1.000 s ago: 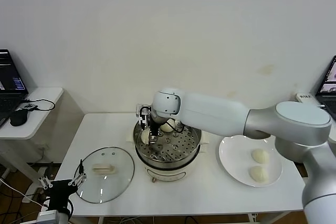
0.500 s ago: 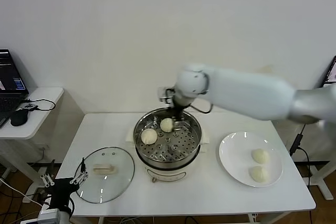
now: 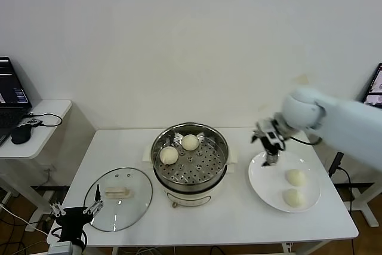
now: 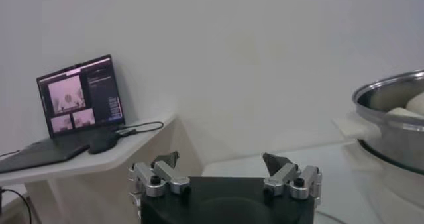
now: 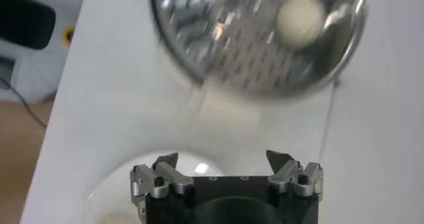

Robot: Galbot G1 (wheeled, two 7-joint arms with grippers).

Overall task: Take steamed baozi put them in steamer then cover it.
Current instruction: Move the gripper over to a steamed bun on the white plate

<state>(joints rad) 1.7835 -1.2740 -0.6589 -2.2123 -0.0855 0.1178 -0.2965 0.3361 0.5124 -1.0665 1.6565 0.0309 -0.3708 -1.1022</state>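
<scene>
Steel steamer (image 3: 190,158), two baozi (image 3: 169,155) inside

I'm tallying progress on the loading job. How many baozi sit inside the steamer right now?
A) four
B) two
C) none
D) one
B: the head view shows two baozi on the perforated tray of the steamer, while two more remain on the white plate, and the cover lies on the table beside the pot.
</scene>
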